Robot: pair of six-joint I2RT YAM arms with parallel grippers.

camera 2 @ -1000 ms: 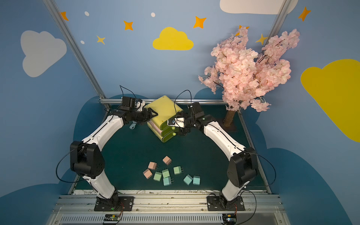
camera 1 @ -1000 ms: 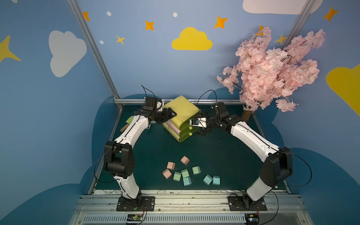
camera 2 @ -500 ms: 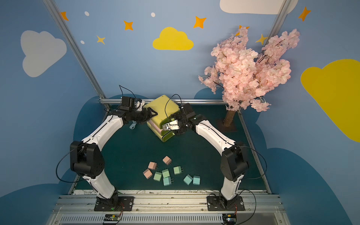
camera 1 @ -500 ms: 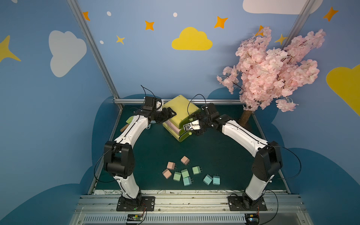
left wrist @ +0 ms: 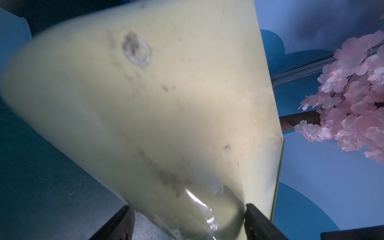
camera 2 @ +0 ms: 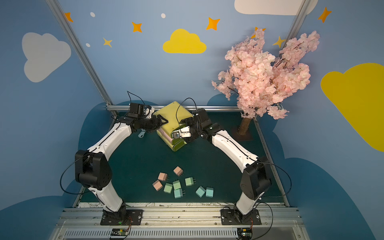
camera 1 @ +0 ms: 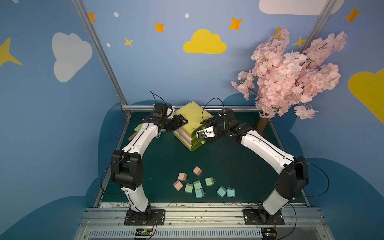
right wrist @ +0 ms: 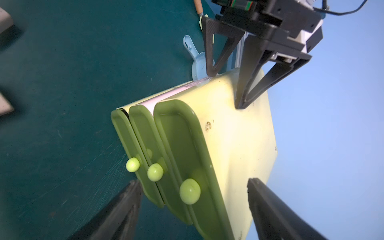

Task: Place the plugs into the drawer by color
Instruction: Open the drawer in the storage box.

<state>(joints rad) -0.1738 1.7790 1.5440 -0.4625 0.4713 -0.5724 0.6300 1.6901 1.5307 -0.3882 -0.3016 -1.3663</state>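
Yellow-and-green drawer, shut; nine pastel plugs clustered well apart from it.

Pink tree, blue scoop.

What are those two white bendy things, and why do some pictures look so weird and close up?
They are two robot arms. Two pictures look down from above. Two come from little cameras on the arms' wrists, so things look huge there. On the green table lie nine small plugs: pink, green and blue. The left hand pinches the back end of the yellow drawer chest. The right hand is open, close to the drawer knobs.
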